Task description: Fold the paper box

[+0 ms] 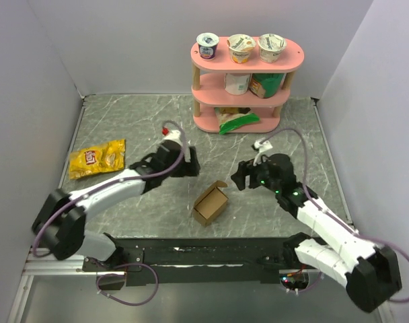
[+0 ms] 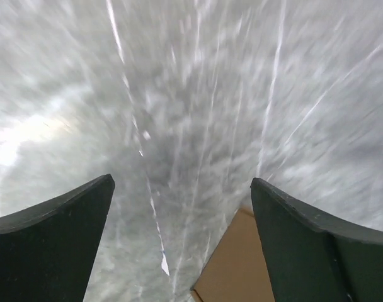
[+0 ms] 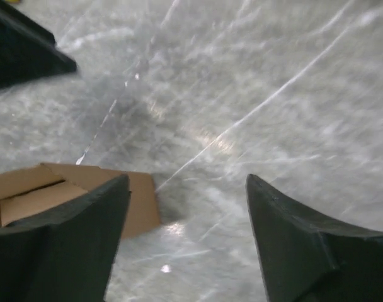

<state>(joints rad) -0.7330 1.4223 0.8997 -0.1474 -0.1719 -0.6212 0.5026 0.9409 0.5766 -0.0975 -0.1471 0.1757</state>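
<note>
top external: plain brown cardboard paper box point(image 1: 211, 202) sat open on the grey marbled bench point(image 1: 124, 121) between both arms, untouched; crinkly yellow snack bag point(image 1: 97, 159) well left; pink tiered shelf point(image 1: 247, 74) behind, labels unreadable | left wrist: left jaws apart, empty; paper box point(image 2: 239, 264) beside one finger | right wrist: right jaws apart, empty; paper box point(image 3: 53, 182) partly behind one finger

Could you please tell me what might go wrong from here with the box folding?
1. The paper box lies loose with one side open; neither the left pincer nor the right pincer holds it, so it might spring apart.
2. Both open pincers hang close beside it; a careless grasp could shove the light box away or knock the pincers together.
</note>
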